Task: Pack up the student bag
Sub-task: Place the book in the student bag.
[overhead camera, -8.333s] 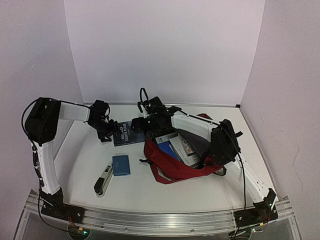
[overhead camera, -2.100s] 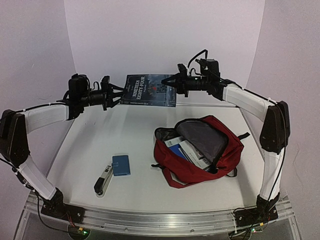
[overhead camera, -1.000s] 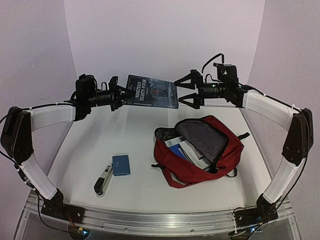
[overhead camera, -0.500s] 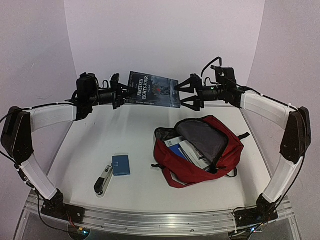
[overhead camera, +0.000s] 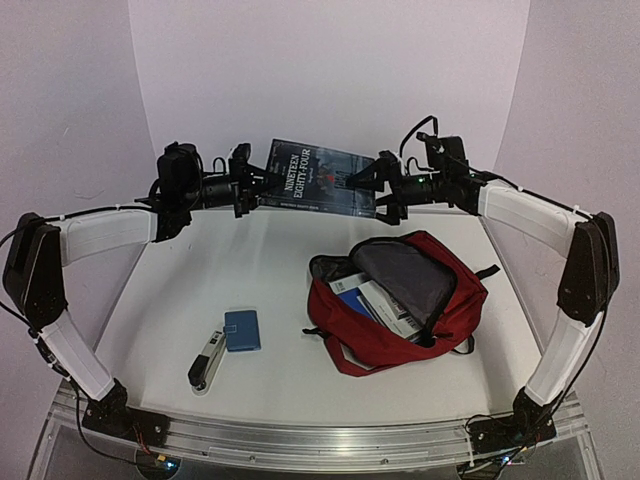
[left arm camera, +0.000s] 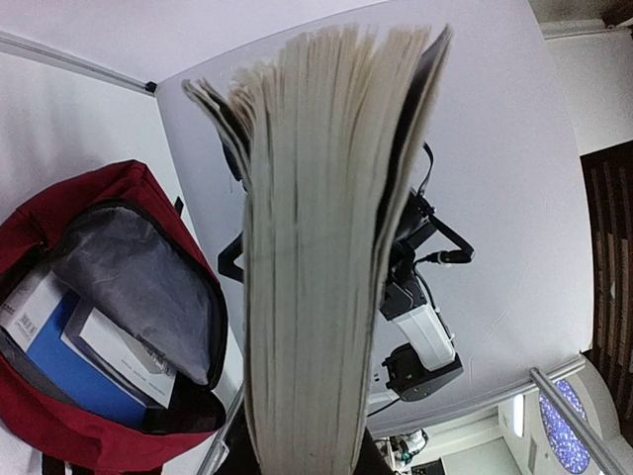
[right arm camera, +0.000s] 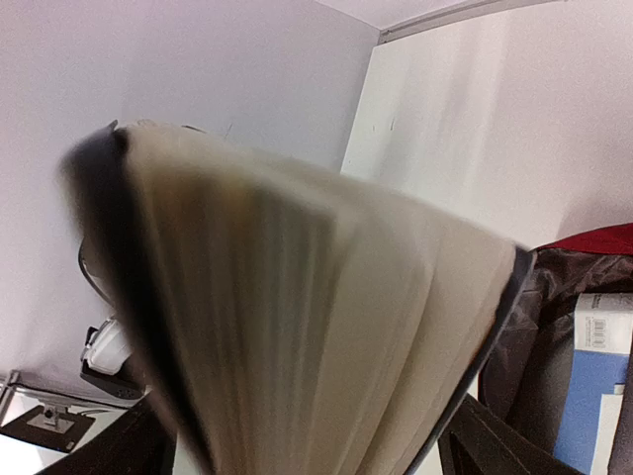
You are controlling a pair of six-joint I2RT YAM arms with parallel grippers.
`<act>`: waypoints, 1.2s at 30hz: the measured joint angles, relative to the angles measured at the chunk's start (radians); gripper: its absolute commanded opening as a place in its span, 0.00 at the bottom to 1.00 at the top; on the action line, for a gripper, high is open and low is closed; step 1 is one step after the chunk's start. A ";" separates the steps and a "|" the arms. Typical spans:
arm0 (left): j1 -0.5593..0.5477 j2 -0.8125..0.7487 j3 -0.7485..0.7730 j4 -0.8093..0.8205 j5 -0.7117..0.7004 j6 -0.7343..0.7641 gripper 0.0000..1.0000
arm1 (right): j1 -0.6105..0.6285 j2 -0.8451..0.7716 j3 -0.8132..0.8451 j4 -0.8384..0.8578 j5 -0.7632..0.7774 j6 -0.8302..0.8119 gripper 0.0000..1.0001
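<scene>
A dark paperback book (overhead camera: 320, 178) hangs in the air above the back of the table. My left gripper (overhead camera: 252, 185) is shut on its left edge; in the left wrist view its page block (left arm camera: 316, 247) fills the middle. My right gripper (overhead camera: 378, 187) stands open, its fingers straddling the book's right edge. In the right wrist view the fanned, blurred pages (right arm camera: 297, 297) sit between the fingers (right arm camera: 490, 445). The student bag (overhead camera: 440, 290), dark red, lies open below on the right with its grey lining showing, and it is also visible in both wrist views (left arm camera: 40, 223) (right arm camera: 593, 240).
Several books (overhead camera: 375, 300) lie inside the open bag. A small blue case (overhead camera: 242, 329) and a silver-and-black stapler-like object (overhead camera: 207, 360) lie on the table at the front left. White walls close in the back and sides.
My right gripper let go of the book, drew back to the right with its jaws wide, then came back over the book's right edge. The left arm carried the book slightly right.
</scene>
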 measured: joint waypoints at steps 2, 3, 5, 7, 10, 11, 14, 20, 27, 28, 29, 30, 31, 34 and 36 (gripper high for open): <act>-0.003 -0.001 0.000 0.000 0.008 -0.003 0.00 | 0.000 0.000 0.005 -0.005 -0.006 -0.007 0.54; -0.003 -0.001 0.000 0.000 0.008 -0.006 0.00 | 0.000 0.001 0.012 -0.006 -0.009 -0.006 0.47; -0.002 -0.001 0.000 0.008 0.010 -0.015 0.04 | 0.000 0.001 0.024 0.005 -0.020 0.014 0.34; -0.001 -0.001 0.000 0.025 0.009 -0.019 0.14 | -0.003 0.001 0.033 0.030 -0.036 0.037 0.17; -0.001 -0.001 0.000 0.027 0.007 -0.026 0.41 | -0.010 0.001 0.056 0.052 -0.076 0.058 0.00; 0.001 -0.001 0.000 0.024 0.008 -0.023 0.48 | -0.011 0.001 0.062 0.056 -0.085 0.062 0.00; 0.000 -0.001 0.010 -0.006 0.021 -0.002 0.58 | -0.011 0.001 0.066 0.060 -0.099 0.065 0.00; -0.005 -0.001 0.049 -0.092 0.083 0.041 0.31 | -0.012 0.001 0.066 0.057 -0.139 0.059 0.00; -0.007 -0.001 0.042 -0.109 0.126 0.017 0.00 | -0.014 -0.003 0.022 0.087 -0.171 0.042 0.24; -0.007 -0.001 0.034 -0.105 0.127 0.012 0.00 | -0.014 -0.006 0.011 0.090 -0.171 0.040 0.35; -0.008 -0.003 0.020 -0.101 0.124 0.010 0.00 | -0.014 -0.009 0.001 0.082 -0.166 0.031 0.39; -0.010 -0.005 0.002 -0.094 0.118 0.010 0.00 | -0.015 -0.013 -0.010 0.067 -0.159 0.013 0.40; -0.013 -0.012 -0.018 -0.090 0.110 0.010 0.00 | -0.017 -0.016 -0.015 0.022 -0.138 -0.023 0.42; -0.019 -0.059 -0.101 -0.098 0.064 0.014 0.00 | -0.017 -0.025 -0.013 -0.154 0.004 -0.185 0.46; -0.018 -0.104 -0.171 -0.111 0.021 0.014 0.00 | -0.018 -0.033 -0.013 -0.244 0.105 -0.291 0.50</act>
